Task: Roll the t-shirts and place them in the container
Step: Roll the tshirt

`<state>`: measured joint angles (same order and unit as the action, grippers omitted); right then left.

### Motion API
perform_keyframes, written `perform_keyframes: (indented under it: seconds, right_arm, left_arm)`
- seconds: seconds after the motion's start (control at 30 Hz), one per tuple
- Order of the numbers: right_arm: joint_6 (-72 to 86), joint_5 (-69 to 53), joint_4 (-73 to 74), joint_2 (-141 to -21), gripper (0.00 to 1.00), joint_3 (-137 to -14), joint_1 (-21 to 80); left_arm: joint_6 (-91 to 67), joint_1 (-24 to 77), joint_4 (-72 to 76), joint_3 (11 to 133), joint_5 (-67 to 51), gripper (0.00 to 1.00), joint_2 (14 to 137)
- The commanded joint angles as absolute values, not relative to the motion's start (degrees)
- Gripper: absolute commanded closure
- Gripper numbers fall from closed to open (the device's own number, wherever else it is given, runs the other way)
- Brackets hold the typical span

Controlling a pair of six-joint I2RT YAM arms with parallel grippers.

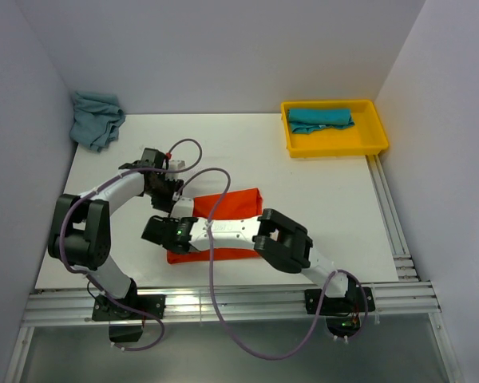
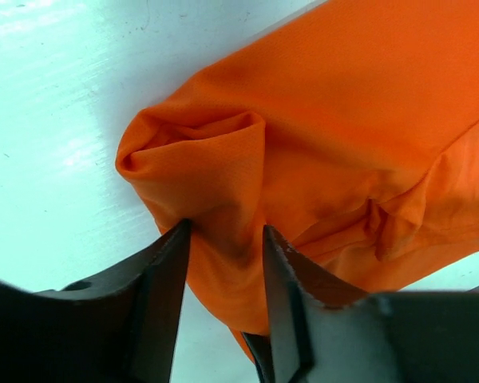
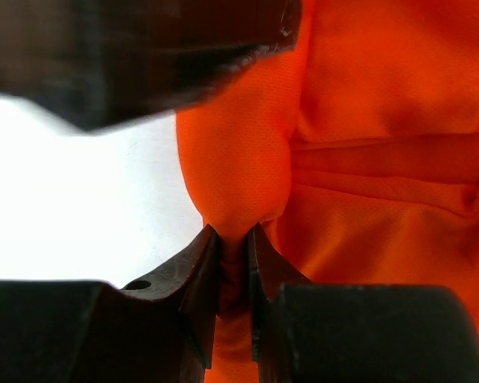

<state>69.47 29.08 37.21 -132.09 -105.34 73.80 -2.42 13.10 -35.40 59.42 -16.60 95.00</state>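
Observation:
The orange-red t-shirt (image 1: 233, 203) lies partly rolled at the table's middle, half covered by my right arm. In the left wrist view its rolled end (image 2: 199, 159) bulges between the jaws of my left gripper (image 2: 227, 226), which stands open astride the cloth. My right gripper (image 3: 233, 231) is shut on a pinched fold of the same orange t-shirt (image 3: 367, 120) at its left edge. From above, the left gripper (image 1: 166, 198) and the right gripper (image 1: 155, 231) sit close together at the shirt's left end. A teal t-shirt (image 1: 320, 118) lies in the tray, and a grey-blue one (image 1: 96, 118) is crumpled at the back left.
The yellow tray (image 1: 377, 140) stands at the back right corner. White walls close in the table on three sides. Rails run along the near edge (image 1: 223, 302) and the right edge. A dark blurred part of the left gripper (image 3: 144, 56) fills the top of the right wrist view.

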Motion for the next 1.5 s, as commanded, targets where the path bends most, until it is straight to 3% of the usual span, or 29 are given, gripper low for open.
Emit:
perform_keyframes:
  seconds: [0.0, 0.27, 0.5, 0.67, 0.87, 1.07, 1.1, 1.2, 1.27, 1.33, 1.47]
  right_arm:
    - [69.5, 21.6, 23.2, -127.8, 0.91, -91.6, 72.6]
    - [74.9, 12.4, -12.7, -116.0, 0.91, -65.6, 68.3]
    - [85.7, 4.3, -51.3, -118.9, 0.93, -48.4, 64.1]
    - [90.8, 1.1, -69.2, -126.3, 0.93, -46.5, 62.6]
    - [95.6, 0.3, -79.3, -132.3, 0.93, -46.9, 62.6]
    - [96.2, 0.3, -78.9, -132.8, 0.93, -46.8, 62.6]
    - [95.5, 0.3, -77.9, -132.5, 0.92, -46.8, 62.5]
    - [93.4, 0.3, -68.9, -129.2, 0.84, -46.7, 62.8]
    - [91.2, 2.5, -59.0, -125.0, 0.72, -46.9, 63.1]
    - [87.8, 6.0, -49.4, -120.2, 0.6, -48.2, 63.5]
    - [82.9, 13.2, -18.9, -114.5, 0.48, -56.5, 65.5]
  left_arm:
    - [-2.3, 13.4, -35.6, 61.0, -16.3, 0.52, 90.8]
    - [-2.6, 12.7, -34.9, 60.8, -16.5, 0.45, 88.0]
    - [-2.4, 12.4, -35.1, 60.7, -17.2, 0.45, 89.2]
    - [-2.3, 12.4, -35.2, 60.6, -17.6, 0.45, 90.5]
    - [-2.5, 12.4, -35.2, 60.2, -16.5, 0.48, 94.2]
    - [-2.6, 12.4, -35.4, 60.6, -16.5, 0.59, 96.7]
    - [-2.6, 12.4, -35.5, 60.6, -16.7, 0.65, 96.8]
    - [-2.5, 12.5, -35.8, 60.6, -16.6, 0.84, 96.8]
    - [-2.5, 12.5, -35.8, 60.6, -16.6, 0.94, 96.7]
    - [-2.5, 12.5, -35.8, 60.6, -16.4, 0.99, 96.4]
    - [-2.5, 12.6, -35.7, 60.6, -16.1, 1.0, 96.2]
